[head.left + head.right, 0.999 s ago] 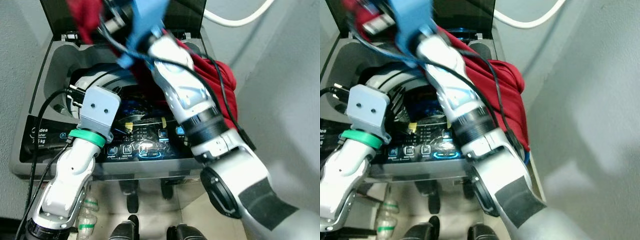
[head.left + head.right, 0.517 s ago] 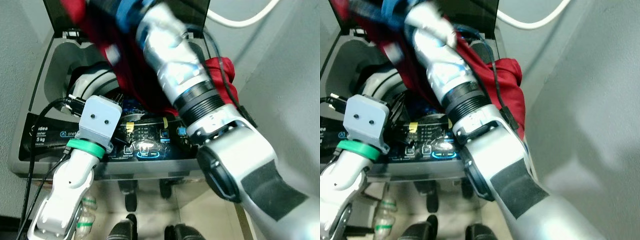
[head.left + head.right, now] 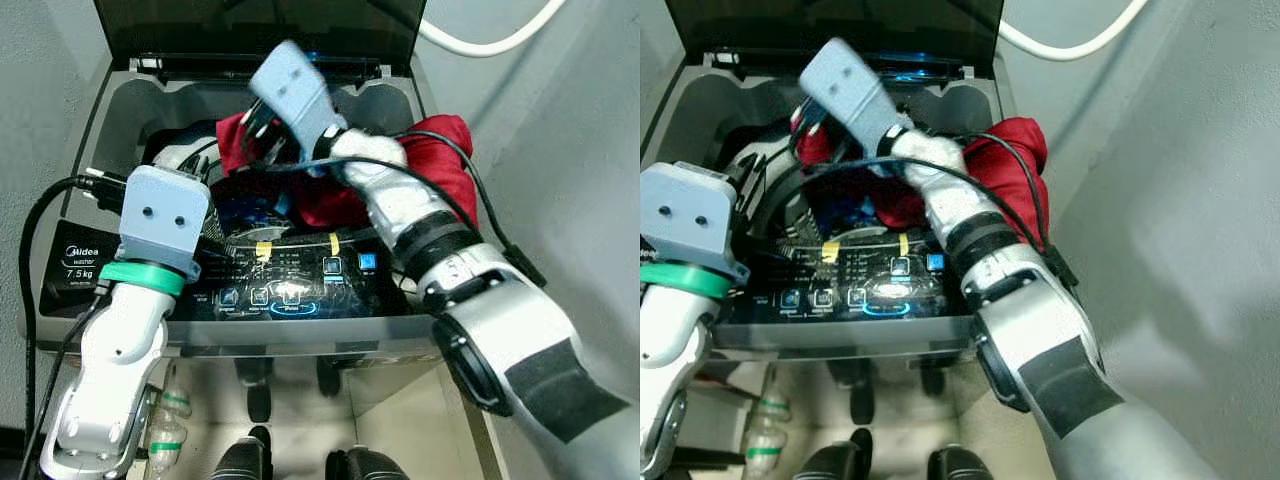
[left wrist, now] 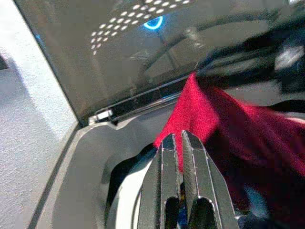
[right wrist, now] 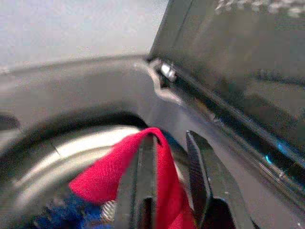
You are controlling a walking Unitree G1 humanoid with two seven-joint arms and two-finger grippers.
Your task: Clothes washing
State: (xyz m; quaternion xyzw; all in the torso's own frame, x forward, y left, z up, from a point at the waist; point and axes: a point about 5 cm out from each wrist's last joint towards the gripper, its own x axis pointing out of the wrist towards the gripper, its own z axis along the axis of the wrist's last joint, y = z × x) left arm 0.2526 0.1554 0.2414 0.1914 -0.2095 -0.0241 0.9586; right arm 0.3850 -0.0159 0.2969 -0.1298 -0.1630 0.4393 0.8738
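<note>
A top-loading washing machine (image 3: 90, 150) is standing against grey walls with its dark lid (image 3: 260, 30) raised, and a white hose (image 3: 490, 42) is curving across the wall behind it. A red garment (image 3: 430, 165) is lying across the drum opening, spilling over the machine's right rim, with blue fabric (image 3: 845, 212) showing beneath it in the drum. The right pincer (image 5: 167, 143) is reaching over the drum and gripping a fold of the red garment between its fingers. The left pincer (image 4: 176, 143) is hovering at the drum's left edge with its fingers pressed together, holding nothing. The lit control panel (image 3: 290, 285) is glowing along the front.
</note>
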